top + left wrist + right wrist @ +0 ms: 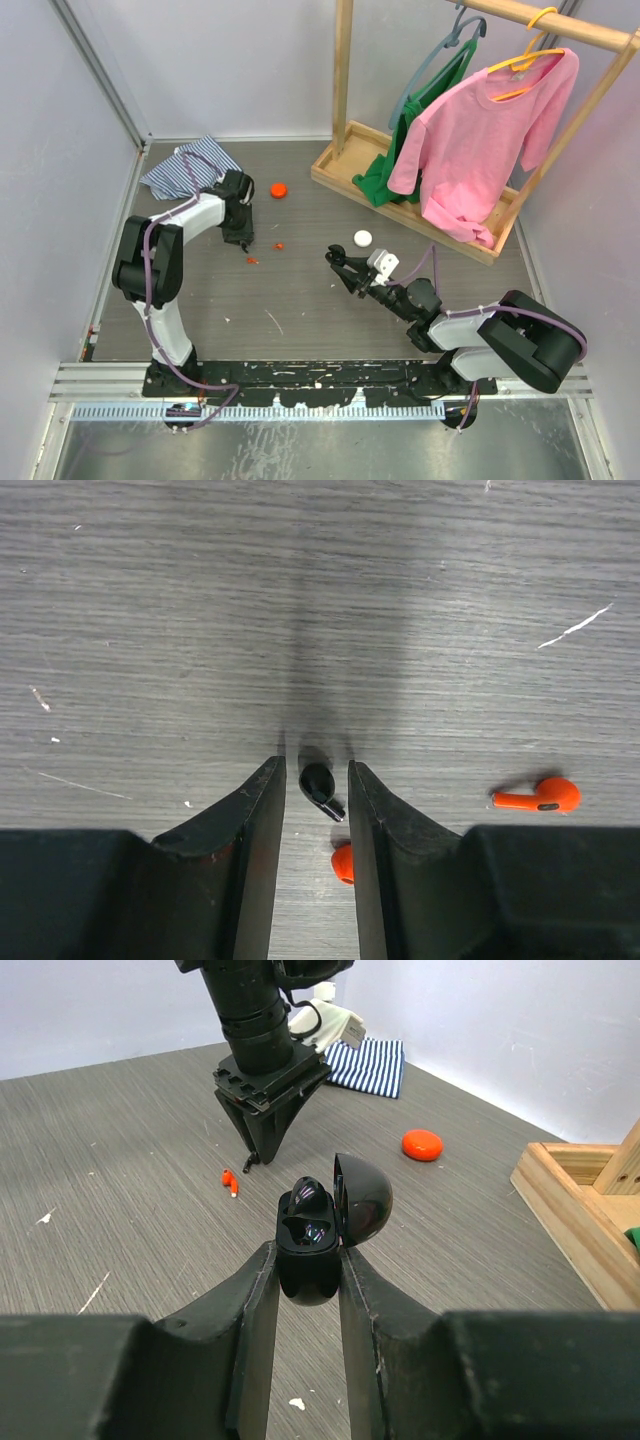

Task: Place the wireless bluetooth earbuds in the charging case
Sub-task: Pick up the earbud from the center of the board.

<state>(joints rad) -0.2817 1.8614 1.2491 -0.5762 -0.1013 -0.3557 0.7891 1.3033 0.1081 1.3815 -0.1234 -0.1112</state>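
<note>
A black earbud [318, 786] lies on the table between the fingertips of my left gripper [313, 766]. The jaws stand narrowly apart on either side of it, its stem tip close to the right finger [375, 820]. One red-orange earbud [540, 797] lies off to the right. Another red-orange earbud [342, 863] peeks out beside the right finger. My right gripper [307, 1252] is shut on the black charging case [308, 1235], held up with its lid [362, 1198] open. A black earbud [308, 1196] sits in one of its slots. The case [340, 262] hangs right of the left gripper [243, 243].
An orange puck [279, 189] and a white puck [362, 238] lie on the table. A striped cloth [185, 165] is bunched at the back left. A wooden rack [420, 205] with hanging shirts stands at the back right.
</note>
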